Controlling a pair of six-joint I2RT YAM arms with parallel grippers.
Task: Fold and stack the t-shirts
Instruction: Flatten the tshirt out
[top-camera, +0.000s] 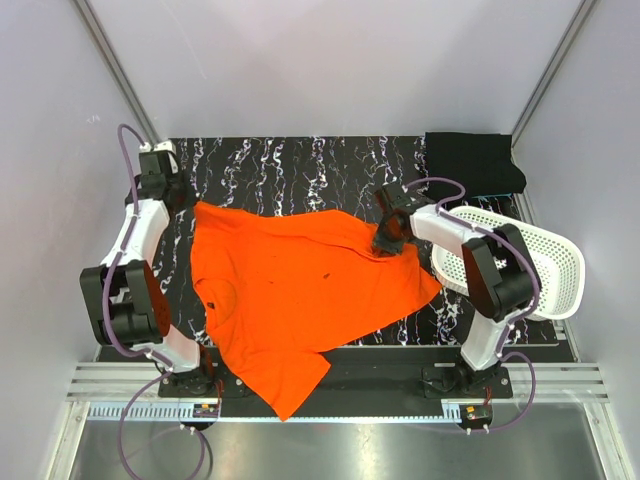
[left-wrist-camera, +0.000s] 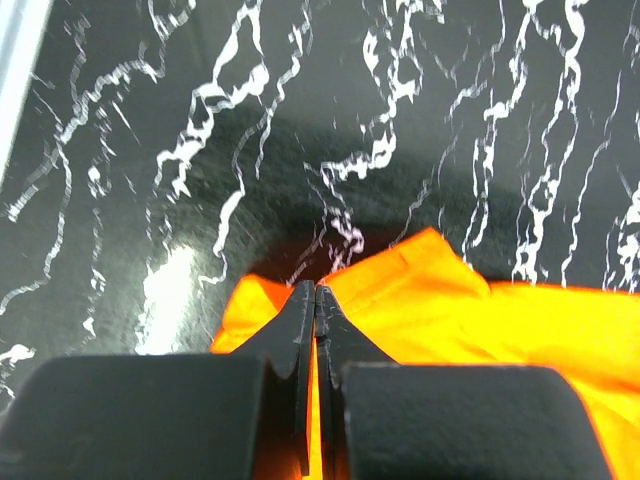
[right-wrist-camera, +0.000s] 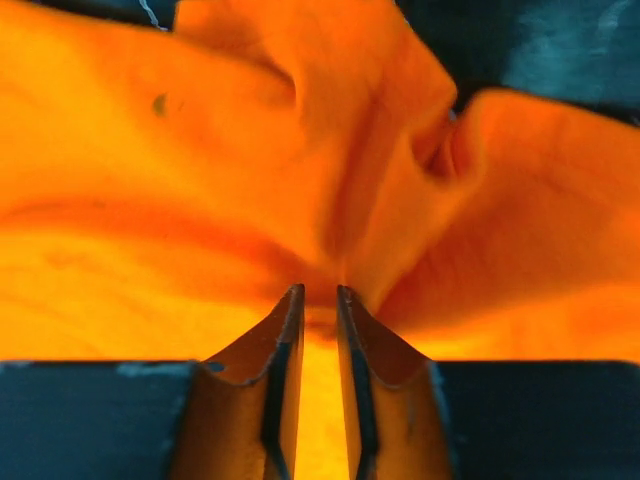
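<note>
A bright orange t-shirt (top-camera: 300, 290) lies spread on the black marbled mat (top-camera: 290, 165), with its lower part hanging over the near edge. My left gripper (top-camera: 192, 206) is shut on the shirt's far left corner. In the left wrist view its jaws (left-wrist-camera: 316, 292) are closed with orange fabric (left-wrist-camera: 450, 300) pinched between them. My right gripper (top-camera: 384, 243) is part open over a bunched fold at the shirt's far right edge. In the right wrist view its jaws (right-wrist-camera: 320, 292) stand close together with orange cloth (right-wrist-camera: 200, 150) between them. A folded black t-shirt (top-camera: 475, 162) lies at the back right corner.
A white perforated plastic basket (top-camera: 545, 262) lies tipped at the right edge of the mat, close to my right arm. Grey walls and metal frame posts enclose the table on the left, back and right. Bare mat (left-wrist-camera: 300, 120) shows beyond the shirt's far edge.
</note>
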